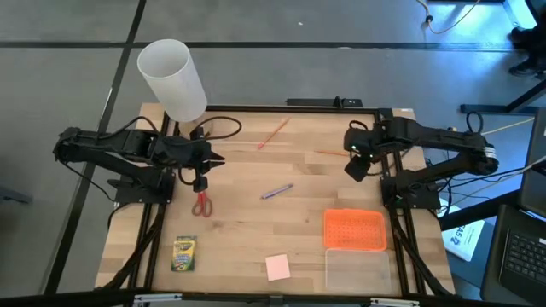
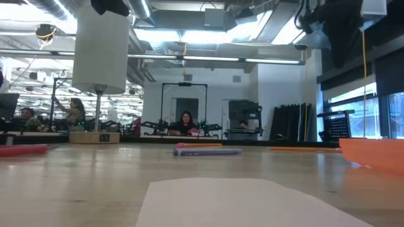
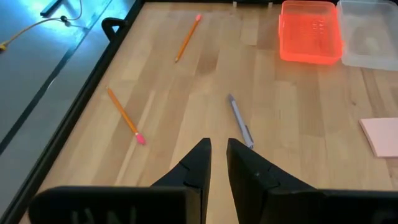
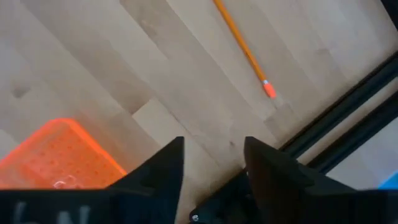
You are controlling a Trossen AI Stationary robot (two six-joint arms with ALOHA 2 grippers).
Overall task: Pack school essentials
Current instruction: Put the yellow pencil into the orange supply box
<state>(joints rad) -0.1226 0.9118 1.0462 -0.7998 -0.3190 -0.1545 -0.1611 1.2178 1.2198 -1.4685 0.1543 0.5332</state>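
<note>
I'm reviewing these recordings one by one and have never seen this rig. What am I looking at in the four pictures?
Two dark robot arms work at a wooden table. One picture looks straight down, one looks level across the tabletop, and two come from cameras on the wrists. The left gripper hovers with its fingers nearly shut, holding nothing. The right gripper hovers open and empty near a pencil. On the table lie scissors, a crayon box, a pink sticky-note pad, a pen, another pencil, and an orange box beside a clear lid.
</note>
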